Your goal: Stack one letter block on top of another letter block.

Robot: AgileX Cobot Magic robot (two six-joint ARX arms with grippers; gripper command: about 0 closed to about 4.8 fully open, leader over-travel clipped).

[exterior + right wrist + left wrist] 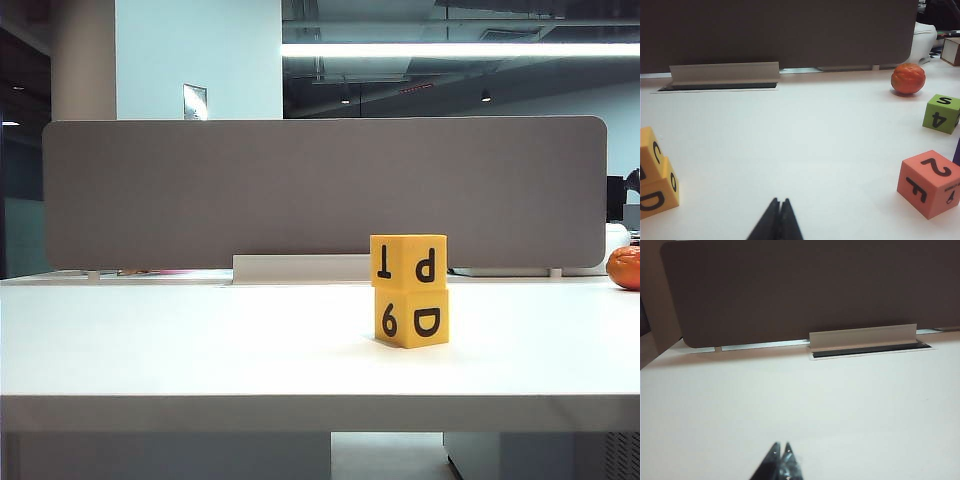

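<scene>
In the exterior view two yellow-orange cubes stand stacked on the white table. The upper letter block shows "T" and "P". It rests on the lower letter block, which shows "6" and "D". The same stack shows at the edge of the right wrist view, upper block on lower block. My left gripper is shut and empty over bare table, with no block in its view. My right gripper is shut and empty, well apart from the stack. Neither gripper appears in the exterior view.
A grey partition with a metal cable tray runs along the table's far edge. An orange fruit, a green cube and a salmon cube lie on the table on the side away from the stack.
</scene>
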